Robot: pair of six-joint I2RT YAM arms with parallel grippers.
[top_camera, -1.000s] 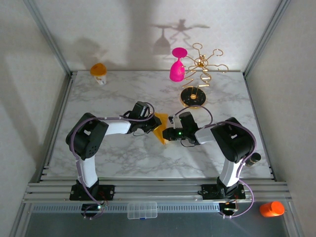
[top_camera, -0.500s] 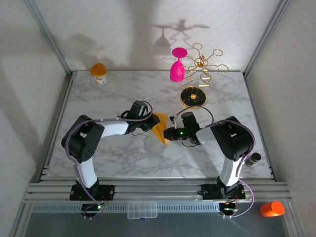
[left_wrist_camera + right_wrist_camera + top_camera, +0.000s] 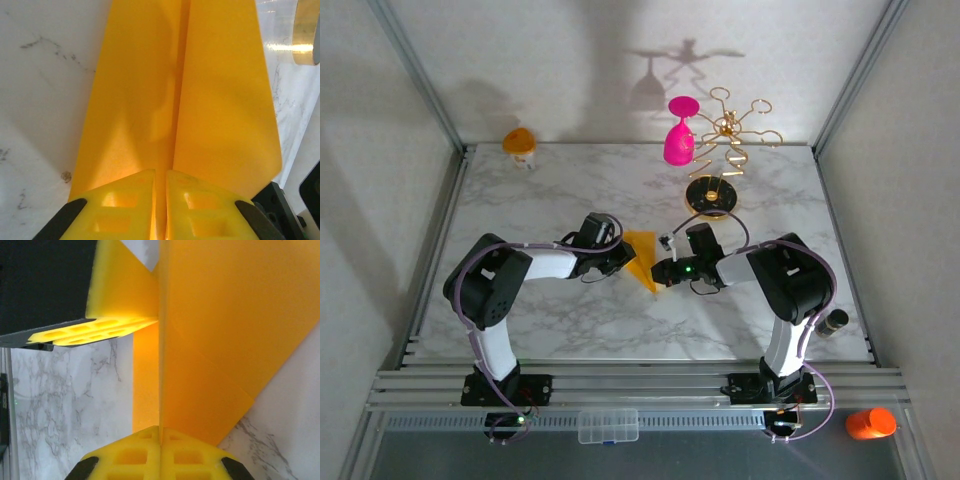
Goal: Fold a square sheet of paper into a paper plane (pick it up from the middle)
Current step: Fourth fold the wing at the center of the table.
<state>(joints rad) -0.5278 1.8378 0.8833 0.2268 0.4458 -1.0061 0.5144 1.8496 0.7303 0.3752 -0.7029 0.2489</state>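
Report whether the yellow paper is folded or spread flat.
Folded: the yellow paper has a centre crease running its length and overlapping layers.

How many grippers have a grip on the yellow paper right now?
2. The left gripper pinches the folded paper's centre ridge from the left side; the right gripper pinches the same ridge from the right. Both wrist views show the grips plainly, so none seems hidden.
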